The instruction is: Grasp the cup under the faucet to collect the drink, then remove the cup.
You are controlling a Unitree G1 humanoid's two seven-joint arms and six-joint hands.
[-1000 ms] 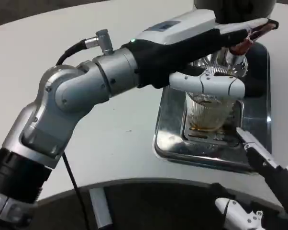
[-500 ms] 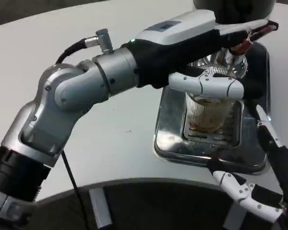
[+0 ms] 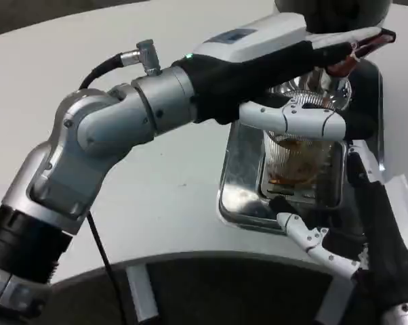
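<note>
Fingers of left hand (image 3: 292, 118) wrap ribbed clear plastic cup (image 3: 295, 159) w/ amber drink; right hand (image 3: 339, 230) spread, empty. Keep cup upright, steady under faucet (image 3: 319, 84).

light: bright, even | glare: steel tray (image 3: 239, 177) | shadows: soft | focus: slightly blurred

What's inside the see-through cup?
A little brown drink sits low in the cup. The left robot hand wraps around its rim, covering the top, but the low fill level is clear.
</note>
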